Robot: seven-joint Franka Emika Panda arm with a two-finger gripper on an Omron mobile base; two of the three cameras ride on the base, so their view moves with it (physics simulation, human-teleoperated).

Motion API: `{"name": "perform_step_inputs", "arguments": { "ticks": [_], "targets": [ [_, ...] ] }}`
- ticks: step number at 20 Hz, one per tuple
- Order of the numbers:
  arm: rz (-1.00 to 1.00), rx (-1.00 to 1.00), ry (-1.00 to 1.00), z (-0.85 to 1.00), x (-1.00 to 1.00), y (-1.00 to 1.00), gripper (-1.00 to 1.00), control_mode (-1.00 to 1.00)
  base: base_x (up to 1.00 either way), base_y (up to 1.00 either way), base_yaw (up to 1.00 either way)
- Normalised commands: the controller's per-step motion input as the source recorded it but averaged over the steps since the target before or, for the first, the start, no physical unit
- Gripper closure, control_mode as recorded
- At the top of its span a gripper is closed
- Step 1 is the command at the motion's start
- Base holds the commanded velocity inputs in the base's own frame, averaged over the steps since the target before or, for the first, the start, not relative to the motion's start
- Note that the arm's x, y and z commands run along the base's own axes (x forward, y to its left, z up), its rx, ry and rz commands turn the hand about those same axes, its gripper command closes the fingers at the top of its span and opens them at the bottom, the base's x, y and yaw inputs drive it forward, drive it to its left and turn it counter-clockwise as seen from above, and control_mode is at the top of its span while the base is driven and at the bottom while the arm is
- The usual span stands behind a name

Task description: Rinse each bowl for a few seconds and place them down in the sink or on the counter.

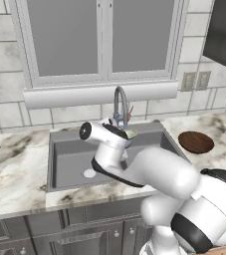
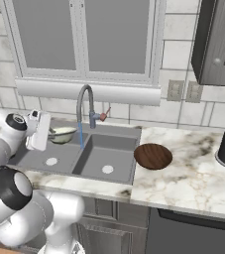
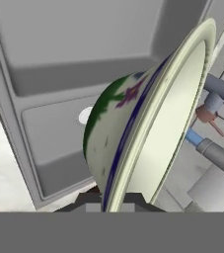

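Cream-green bowl [image 3: 148, 123] — green and purple blotches outside — matte grey sink [image 2: 91, 154], reddish-brown bowl [image 2: 153, 156].

Matt grey sink [image 2: 59, 159], glossy veined marble counter [image 2: 183, 181]; smooth glazed cream bowl [image 3: 153, 123] with green-mottled outside; dark wood-look bowl [image 2: 153, 156] at centre right; dull grey metal faucet [image 2: 83, 106]

A cream bowl [image 3: 153, 123], rim pinched in the gripper [image 3: 114, 201], hangs over the grey sink [image 3: 74, 74]; a blue stream, apparently water [image 3: 193, 137], leaves the faucet [image 3: 221, 157].
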Motion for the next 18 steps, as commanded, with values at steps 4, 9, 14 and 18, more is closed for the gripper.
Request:
{"name": "perform_step_inputs", "arguments": {
  "ticks": [4,9,14,18],
  "targets": [
    [-0.02,0.00,0.00,-0.17,0.25,-0.19,1.00,-1.00,0.00,0.00,0.00],
    [-0.02,0.00,0.00,-0.22,0.28,-0.11,1.00,-1.00,0.00,0.00,0.00],
    [-0.02,0.00,0.00,-0.28,0.29,-0.05,1.00,-1.00,0.00,0.00,0.00],
    [-0.02,0.00,0.00,-0.21,0.33,-0.02,1.00,-1.00,0.00,0.00,0.00]
  ]
}}
